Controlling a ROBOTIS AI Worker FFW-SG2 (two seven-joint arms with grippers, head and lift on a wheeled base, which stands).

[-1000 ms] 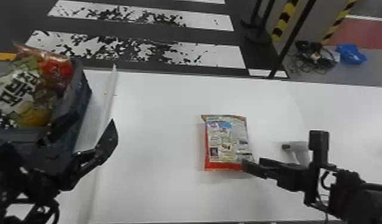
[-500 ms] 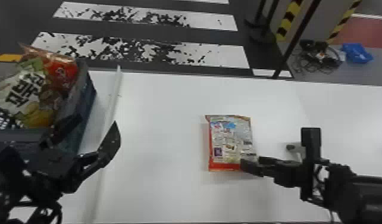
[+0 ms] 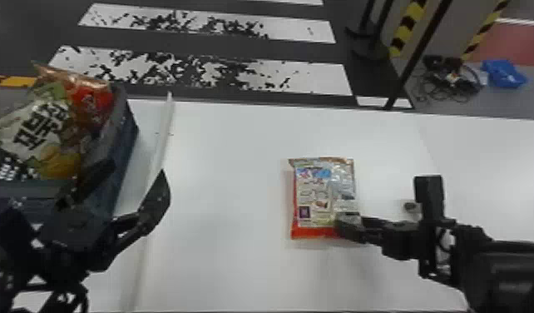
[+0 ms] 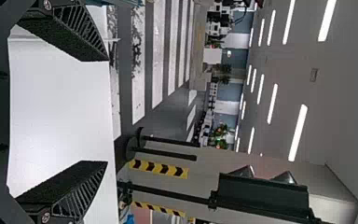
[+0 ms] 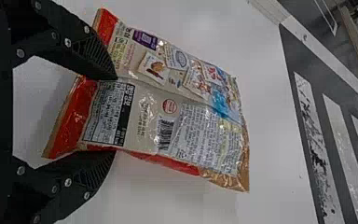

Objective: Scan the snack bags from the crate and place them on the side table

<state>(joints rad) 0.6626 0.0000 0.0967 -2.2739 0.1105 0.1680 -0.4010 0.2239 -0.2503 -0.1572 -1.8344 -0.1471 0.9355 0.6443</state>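
1. On the white bench (image 3: 228, 175), right of its middle in the head view, lies a snack bag (image 3: 320, 195), its printed panel facing up and a red band along the end nearer the robot.
2. The right claw (image 3: 346, 227) comes in from the right at that red-banded end. Its wrist view shows the bag held between the two ribbed fingers, with a crease running out from one fingertip and the red end reaching back between them.
3. The left claw (image 3: 137, 170) is beside the dark crate (image 3: 122, 145), fingers wide apart and holding nothing.
4. Inside the crate, at the robot's left, a pale green-and-white bag (image 3: 33, 129) leans next to a red one (image 3: 93, 100).
5. A thin pale strip (image 3: 164, 129) runs along the bench between crate and bag.
6. Just beyond the right arm sits a small grey object (image 3: 411, 207), partly hidden.
7. On the floor behind lie tangled cables (image 3: 449, 81) and a blue plastic item (image 3: 503, 74), near each other.
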